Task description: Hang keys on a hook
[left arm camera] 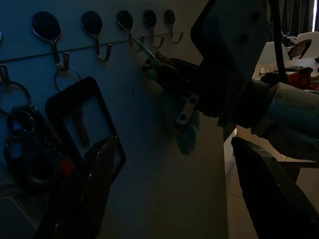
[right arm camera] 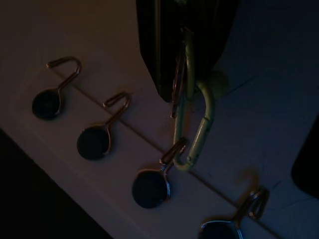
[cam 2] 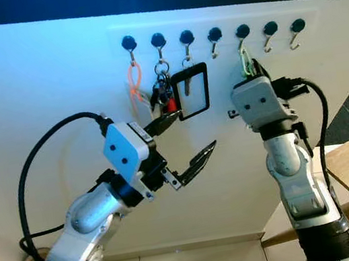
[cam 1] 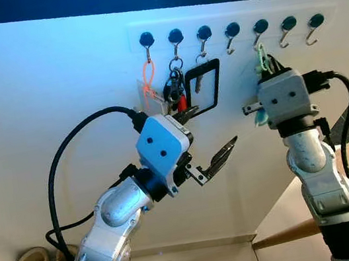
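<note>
From the head, a row of hooks [cam 1: 231, 30] runs along the white wall [cam 1: 45, 78]; the right gripper [cam 1: 263, 62] is raised against the wall right under the fifth hook [cam 1: 259, 28] from the left, its fingers pinched on a pale green carabiner [cam 1: 260, 57] of keys that reaches up to that hook; the left gripper [cam 1: 205, 135] hangs below the row's left end, fingers spread wide and empty, just under a black key bunch [cam 1: 176, 90] and a black rectangular frame [cam 1: 206, 86]; an orange loop [cam 1: 148, 80] hangs from the first hook.

The left wrist view is dim; its two fingers [left arm camera: 94, 184] stand far apart below the hooks [left arm camera: 92, 25], the frame [left arm camera: 82, 124] behind the left one.

In the right wrist view the carabiner [right arm camera: 197, 129] is looped on the fifth hook [right arm camera: 172, 154], its upper end clamped between the dark fingers [right arm camera: 159, 45].
</note>
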Motion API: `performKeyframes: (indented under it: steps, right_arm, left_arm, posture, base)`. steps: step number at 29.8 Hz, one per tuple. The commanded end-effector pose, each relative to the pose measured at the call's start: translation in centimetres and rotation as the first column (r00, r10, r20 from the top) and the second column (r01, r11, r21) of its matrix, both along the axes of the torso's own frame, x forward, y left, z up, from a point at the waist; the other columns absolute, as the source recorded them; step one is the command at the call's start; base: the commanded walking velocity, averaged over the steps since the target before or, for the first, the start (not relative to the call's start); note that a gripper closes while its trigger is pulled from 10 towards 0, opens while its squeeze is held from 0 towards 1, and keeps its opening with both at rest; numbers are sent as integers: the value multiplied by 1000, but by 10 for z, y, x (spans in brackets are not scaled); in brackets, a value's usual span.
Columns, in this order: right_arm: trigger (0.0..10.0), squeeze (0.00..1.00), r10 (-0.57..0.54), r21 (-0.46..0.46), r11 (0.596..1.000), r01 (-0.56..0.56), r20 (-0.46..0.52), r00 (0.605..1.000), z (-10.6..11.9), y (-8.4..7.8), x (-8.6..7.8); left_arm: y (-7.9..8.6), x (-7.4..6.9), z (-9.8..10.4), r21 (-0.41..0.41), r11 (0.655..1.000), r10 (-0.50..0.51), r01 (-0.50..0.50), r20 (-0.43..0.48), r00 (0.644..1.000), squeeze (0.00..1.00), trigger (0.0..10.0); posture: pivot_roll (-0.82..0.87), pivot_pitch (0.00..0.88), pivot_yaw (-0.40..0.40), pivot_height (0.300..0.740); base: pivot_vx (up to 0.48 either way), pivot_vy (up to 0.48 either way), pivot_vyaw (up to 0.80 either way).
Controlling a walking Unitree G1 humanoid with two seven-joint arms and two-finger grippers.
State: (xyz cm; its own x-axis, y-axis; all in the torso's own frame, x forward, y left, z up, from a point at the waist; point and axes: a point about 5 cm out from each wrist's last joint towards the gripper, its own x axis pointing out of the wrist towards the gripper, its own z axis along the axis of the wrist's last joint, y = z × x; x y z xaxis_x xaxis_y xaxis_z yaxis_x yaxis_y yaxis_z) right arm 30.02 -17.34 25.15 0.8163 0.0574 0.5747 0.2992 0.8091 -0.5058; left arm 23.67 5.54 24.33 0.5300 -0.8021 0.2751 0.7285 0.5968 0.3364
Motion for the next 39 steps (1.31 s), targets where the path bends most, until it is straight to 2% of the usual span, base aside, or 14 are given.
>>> performKeyframes:
  steps: [1,11,13,14,16,18,19,20,21,22,23,31,32,39]
  right_arm:
    - [0,0,-28,-34,999,28,0,1000,2,-2,2]
    - [0,0,-80,-140,987,78,-14,997,-3,0,5]
    - [275,0,-87,-151,985,84,-16,996,-3,0,5]
    - [1490,0,-94,-159,983,90,-18,995,-5,-1,5]
    - [1490,0,-94,-159,983,90,-18,995,-5,-1,5]
    - [3529,0,-94,-154,984,89,-27,995,-8,-2,4]
    - [3529,0,-94,-154,984,89,-27,995,-8,-2,4]
    - [9059,0,-71,-114,991,67,-35,997,-10,-2,2]
    - [10000,125,-56,-72,996,53,-39,998,-11,-3,1]
    - [10000,125,-56,-72,996,53,-39,998,-11,-3,1]
    - [10000,1000,-45,-42,998,43,-40,998,-12,-4,0]
    - [10000,969,-59,-31,998,58,-50,997,-12,-5,2]
    - [10000,0,-80,-52,996,77,-56,995,-13,-5,3]
    - [10000,0,-83,-51,996,79,-62,995,-16,-6,3]
  left_arm:
    - [-5,-1,1,-18,1000,-18,18,3,1000,0,10000]
    - [-3,-1,1,-16,1000,-11,11,3,1000,0,10000]
    - [-3,-1,1,-16,1000,-11,11,3,1000,0,10000]
    - [-3,-1,1,-15,1000,-12,12,3,1000,0,10000]
    - [-3,-1,1,-15,1000,-12,12,3,1000,0,10000]
    - [-3,-1,2,-15,1000,-12,12,3,1000,0,10000]
    - [-3,-1,2,-15,1000,-12,12,3,1000,0,10000]
    - [-3,-2,2,-14,1000,-13,13,4,1000,0,10000]
    - [-3,-2,2,-14,1000,-13,14,4,1000,0,10000]
    - [-3,-2,2,-14,1000,-13,14,4,1000,0,10000]
    - [-3,-2,2,-14,1000,-14,14,5,1000,0,10000]
    - [-3,-2,2,-14,1000,-15,15,5,1000,0,10000]
    - [-3,-2,2,-14,1000,-15,15,4,1000,0,10000]
    - [-3,-2,2,-14,1000,-14,14,3,1000,0,10000]
  posture:
    - [54,109,-83,740]
    - [56,115,-82,740]
    - [56,115,-82,740]
    - [56,116,-81,740]
    - [56,116,-81,740]
    - [57,118,-80,740]
    - [57,118,-80,740]
    - [57,118,-79,740]
    - [57,118,-78,740]
    - [57,118,-78,740]
    - [58,119,-78,740]
    - [59,121,-78,740]
    - [59,121,-78,740]
    - [59,122,-79,740]
  base:
    - [0,0,0]
    - [0,0,0]
    - [0,0,0]
    - [0,0,0]
    - [0,0,0]
    - [0,0,0]
    - [0,0,0]
    - [0,0,0]
    - [0,0,0]
    - [0,0,0]
    - [0,0,0]
    - [0,0,0]
    - [0,0,0]
    - [0,0,0]
